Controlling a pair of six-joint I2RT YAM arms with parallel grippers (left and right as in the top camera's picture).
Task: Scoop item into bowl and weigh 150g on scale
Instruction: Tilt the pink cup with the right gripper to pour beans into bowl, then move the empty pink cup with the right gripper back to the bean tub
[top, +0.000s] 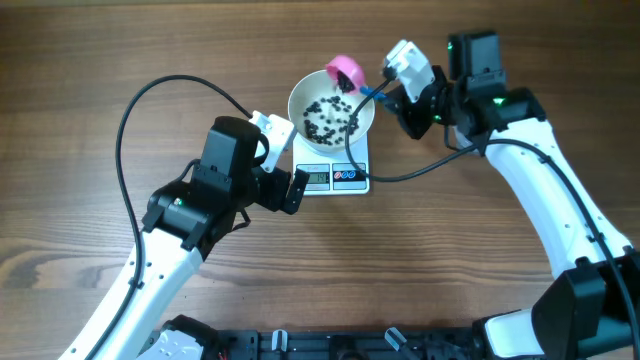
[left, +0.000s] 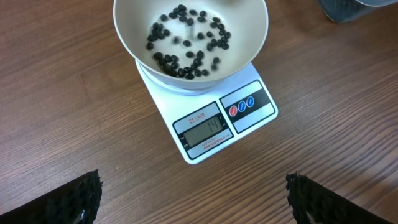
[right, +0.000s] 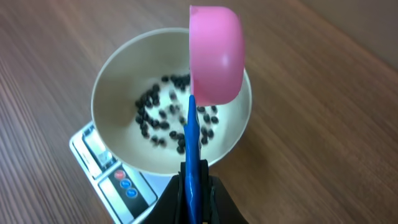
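The left gripper (left: 194, 206) hovers over the wooden table (top: 90, 60), just left and near of the scale (top: 335, 178). Its jaws are spread as wide as they go, with nothing between them. It seems parked there to stay out of the pouring and to give its camera a straight look at the display.

The white digital scale carries the white bowl (top: 296, 100) squarely on its platform, leaving the display (left: 206, 129) and the red and blue buttons uncovered on the near side. The reading looks like 14, far short of the target. The black beans (top: 330, 118) lie in a thin scatter across the bowl's floor. A few look blurred, as if just landing.

Over the bowl's far right rim hangs the pink scoop (right: 214, 56), tipped on its side so its load drops inside rather than onto the table. Its blue handle (right: 191, 149) runs back to the right gripper (right: 194, 190), whose fingers are clamped tight on the handle's end, holding the scoop clear above the bowl so it adds no weight. Many more scoops look needed.
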